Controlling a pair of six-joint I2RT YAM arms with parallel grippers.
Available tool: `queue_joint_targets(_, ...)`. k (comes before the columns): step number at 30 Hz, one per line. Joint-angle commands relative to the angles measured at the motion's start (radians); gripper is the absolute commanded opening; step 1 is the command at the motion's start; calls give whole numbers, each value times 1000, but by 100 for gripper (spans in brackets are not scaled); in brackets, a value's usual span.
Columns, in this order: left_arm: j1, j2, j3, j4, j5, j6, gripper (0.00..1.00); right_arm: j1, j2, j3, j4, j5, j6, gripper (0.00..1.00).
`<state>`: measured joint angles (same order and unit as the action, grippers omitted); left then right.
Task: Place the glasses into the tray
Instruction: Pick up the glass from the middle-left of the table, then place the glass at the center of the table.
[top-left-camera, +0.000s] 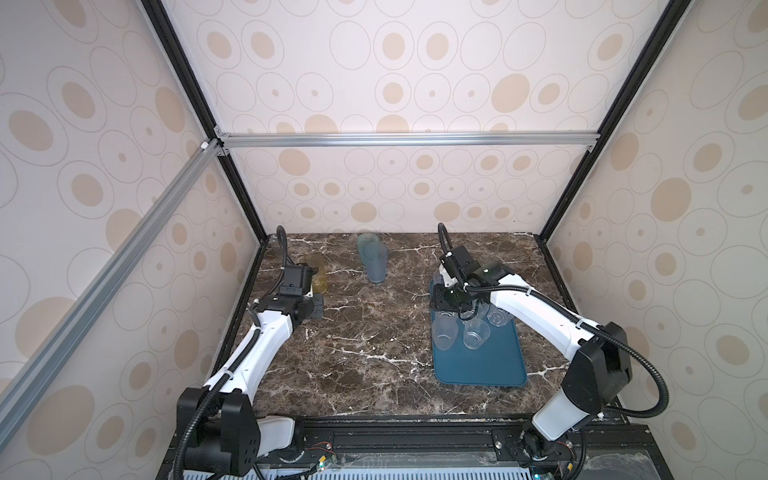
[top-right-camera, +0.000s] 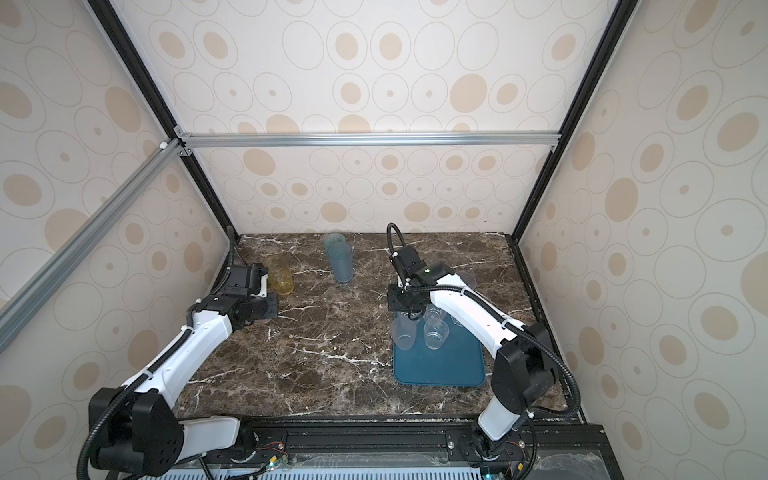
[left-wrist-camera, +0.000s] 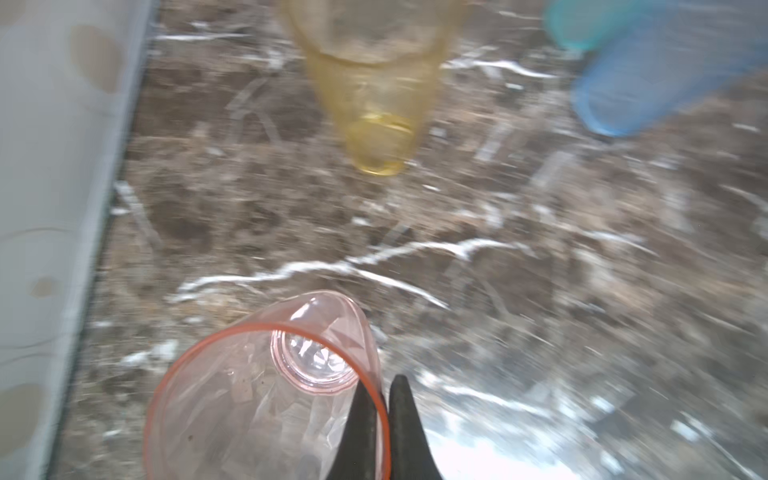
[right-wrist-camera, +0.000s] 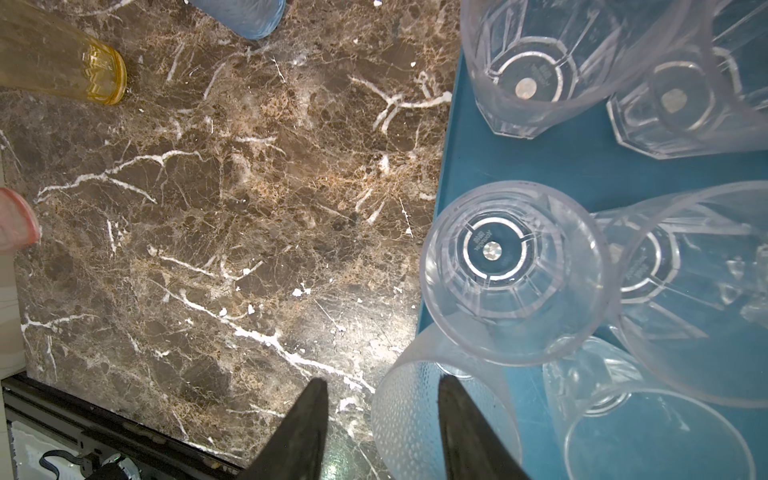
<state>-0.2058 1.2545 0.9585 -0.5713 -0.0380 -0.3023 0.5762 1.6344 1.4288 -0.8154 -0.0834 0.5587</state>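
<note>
Brown marble tabletop (top-left-camera: 374, 353) with white veins, boxed in by wallpapered walls (top-left-camera: 104, 166) with beige ovals. I'd say we're mid pick-up. The left gripper (left-wrist-camera: 381, 384) has its jaws pressed together on the thin wall of a small pink glass (left-wrist-camera: 257, 395), one finger inside the mouth and one outside, over at the left side of the table. The wrist view is blurry, so I can't tell if the glass is off the marble yet. The tray (top-left-camera: 490, 365) sits on the right: flat, dark teal plastic, rounded corners, low rim. Its far half is crowded with clear glasses (top-left-camera: 476, 334), faceted with thick bases, plus a frosted glass (right-wrist-camera: 415, 415) with a pebbly skin right at the tray's left edge. The right gripper (right-wrist-camera: 380, 384) hangs over that frosted one with its jaws apart, straddling the rim but apparently not pinching it. On the bare marble there's an amber glass (top-right-camera: 279, 274) just beyond the left gripper and two tall glasses, one teal and one blue, at the far middle. Next move, I reckon: carry the pink one rightward to the bare marble near the middle of the table. A rim pinch on smooth plastic could let it swing or slip.
</note>
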Motion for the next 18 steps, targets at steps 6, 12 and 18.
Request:
queue_joint_targets(6,-336,88,87,60,117,-216,0,42,45,93,-42,9,16,46)
queue_joint_targets(12,-456,221,106,166,138,-221,0,75,69,100,-51,26,31,46)
queue_joint_targets(18,-494,290,103,200,126,-209,0,85,85,82,-39,28,42,46)
